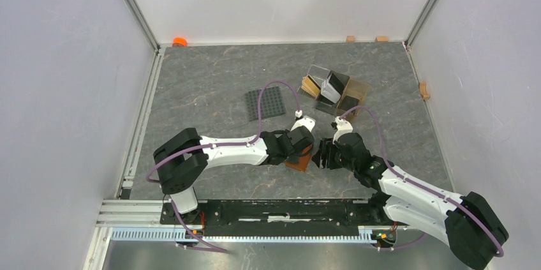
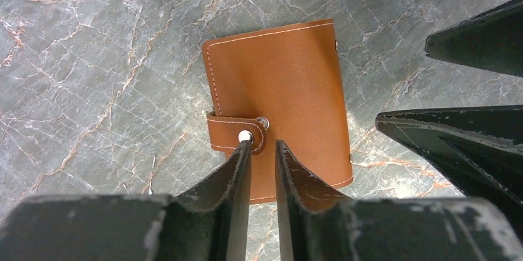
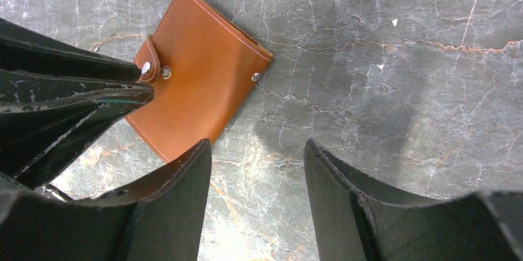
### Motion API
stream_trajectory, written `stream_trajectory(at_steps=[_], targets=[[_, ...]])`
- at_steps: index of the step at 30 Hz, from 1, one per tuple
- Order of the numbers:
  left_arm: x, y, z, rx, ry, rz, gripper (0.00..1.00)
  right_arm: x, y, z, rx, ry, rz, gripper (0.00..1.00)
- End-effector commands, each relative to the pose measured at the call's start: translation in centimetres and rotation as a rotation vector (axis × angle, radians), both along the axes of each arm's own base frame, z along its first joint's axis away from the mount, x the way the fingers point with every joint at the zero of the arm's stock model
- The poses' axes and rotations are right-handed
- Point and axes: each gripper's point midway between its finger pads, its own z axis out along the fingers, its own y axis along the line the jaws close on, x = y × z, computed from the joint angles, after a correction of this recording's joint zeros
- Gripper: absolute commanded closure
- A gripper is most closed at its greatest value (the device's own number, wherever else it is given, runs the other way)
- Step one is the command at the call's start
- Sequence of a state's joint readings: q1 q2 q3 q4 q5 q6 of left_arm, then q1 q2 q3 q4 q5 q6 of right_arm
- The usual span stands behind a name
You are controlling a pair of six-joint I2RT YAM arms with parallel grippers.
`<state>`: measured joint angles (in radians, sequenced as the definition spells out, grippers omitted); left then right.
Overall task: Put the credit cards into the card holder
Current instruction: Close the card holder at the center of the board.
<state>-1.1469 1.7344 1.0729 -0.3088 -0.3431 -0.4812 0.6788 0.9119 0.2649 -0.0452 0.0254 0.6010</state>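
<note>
Card holder (image 2: 277, 88): a flat tan-brown leather wallet, folded shut, with pale stitching seen along its edges.
Strap: a short leather tab is wrapped round one edge; one silver stud is carried on it and a second sits just beside it on the cover (whether the snap is fastened cannot be told).
Position: the card holder is laid flat on the table (image 1: 210, 72), towards its near middle, between the two arm tips.
Left gripper (image 2: 262, 142): held over the card holder with only a narrow gap between its jaws; nothing is gripped, and one fingertip is placed against the strap's stud.
Right gripper (image 3: 258, 147): parted wide and empty, poised above bare table just beside the card holder's edge.
Credit cards (image 1: 330, 87): several are stood on edge, yellowish, pale and black, inside a stand well apart from the card holder.
Stand (image 1: 357, 94): clear, amber-tinted, divided into compartments, set towards the far right.
Studded plate (image 1: 266, 103): dark grey and square, laid flat left of the stand.
Surface: grey stone-patterned, veined in white and rust, matt with soft reflections.
Room: the table is enclosed by plain pale walls joined by metal posts.
Edges: an orange object (image 1: 179, 41) is lodged in the far left corner, and small tan blocks (image 1: 350, 39) are seen along the far and right edges.
</note>
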Motion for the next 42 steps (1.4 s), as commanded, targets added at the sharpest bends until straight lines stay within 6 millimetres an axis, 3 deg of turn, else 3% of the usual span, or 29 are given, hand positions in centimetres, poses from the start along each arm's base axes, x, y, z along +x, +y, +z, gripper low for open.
stream_trajectory(at_steps=[1,5,14,31,34,42], targets=[[0.2,-0.6,0.6,-0.014,-0.011,-0.014,0.71,0.2,0.5,0.3,0.023,-0.017,0.009,0.38],[0.6,-0.5,0.2,0.018,-0.030,-0.025,0.66,0.1,0.4,0.2,0.020,-0.014,0.008,0.38],[1.3,-0.2,0.1,0.047,-0.065,-0.021,0.70,0.0,0.3,-0.1,0.019,-0.006,0.008,0.38],[1.7,-0.5,-0.5,0.075,-0.085,-0.040,0.65,0.1,0.6,0.1,0.035,-0.018,0.010,0.38],[1.9,-0.6,-0.3,0.064,-0.097,-0.038,0.60,0.1,0.6,0.0,0.035,-0.017,0.011,0.39],[2.3,-0.9,0.0,0.063,-0.118,-0.035,0.63,0.1,0.6,0.0,0.035,-0.017,0.013,0.39]])
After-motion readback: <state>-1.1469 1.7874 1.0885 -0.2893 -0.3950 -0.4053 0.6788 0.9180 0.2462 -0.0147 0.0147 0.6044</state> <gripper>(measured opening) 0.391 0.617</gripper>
